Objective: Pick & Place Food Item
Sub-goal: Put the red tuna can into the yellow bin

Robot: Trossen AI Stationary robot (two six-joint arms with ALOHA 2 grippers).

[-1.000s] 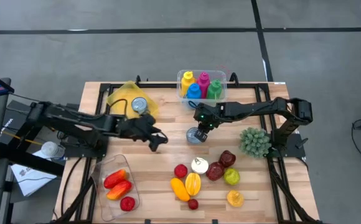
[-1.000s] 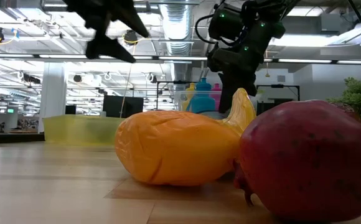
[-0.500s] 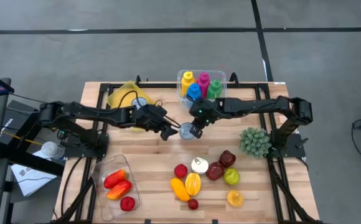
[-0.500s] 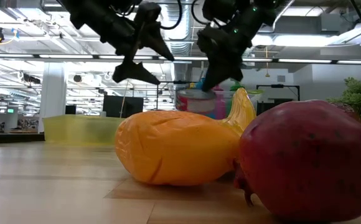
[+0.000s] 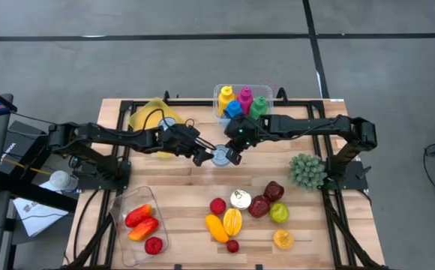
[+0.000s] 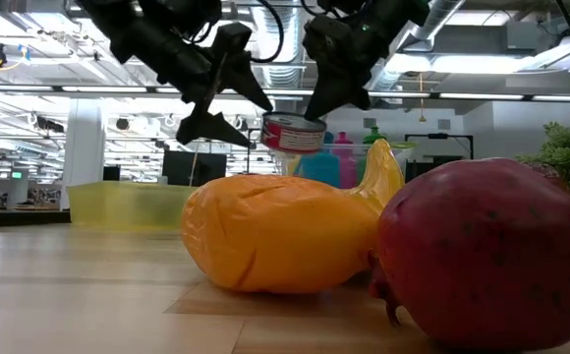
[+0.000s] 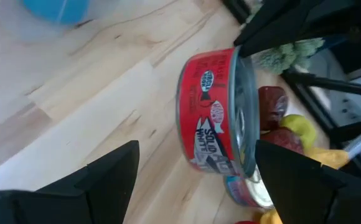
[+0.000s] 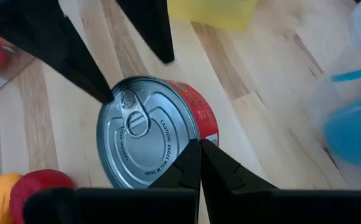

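Handover in mid-air, it looks like: the right gripper (image 5: 232,154), jaws pinched shut on the rim of the round red-labelled metal tuna can (image 6: 295,133), holds it above the middle of the wooden desk (image 5: 187,206). The left gripper (image 5: 202,156) has its jaws spread wide on either side of the can, not touching as far as I can tell. The can hangs slightly tilted, silver pull-tab lid towards the right wrist camera, fish printed on its label.

One camera looks straight down from high up and sees the whole desk (image 5: 180,210) and both arms. One sits low on the desk, very close to an orange fruit (image 6: 280,234), looking across into the room. One camera rides on each arm, close behind its tool. All four see the can (image 5: 221,156) between the tools.
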